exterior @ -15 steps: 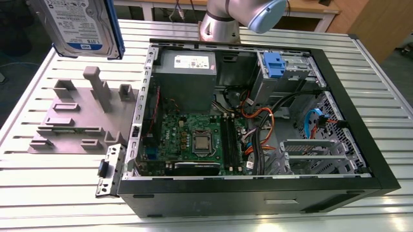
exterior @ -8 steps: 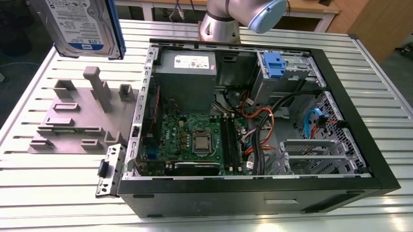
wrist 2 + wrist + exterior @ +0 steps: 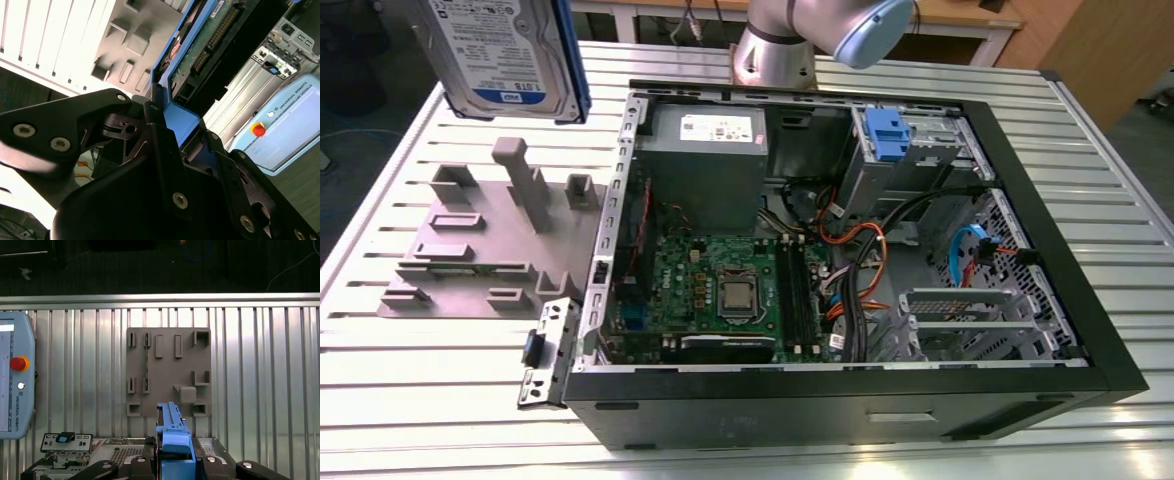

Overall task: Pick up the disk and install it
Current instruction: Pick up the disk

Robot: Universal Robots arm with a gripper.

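Claw (image 3: 172, 132) clamps one disk (image 3: 507, 55) (blue-framed) above one grey fixture plate (image 3: 168, 371).

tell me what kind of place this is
Probably a robotics lab bench for computer assembly: an open computer case sits on a slatted metal table, the end effector holds the disk aloft, and a teach pendant lies nearby.

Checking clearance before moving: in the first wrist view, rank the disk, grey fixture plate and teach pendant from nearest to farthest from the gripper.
1. The disk, clamped in the gripper.
2. The grey fixture plate, just beyond the disk's end.
3. The teach pendant, well off to the side.
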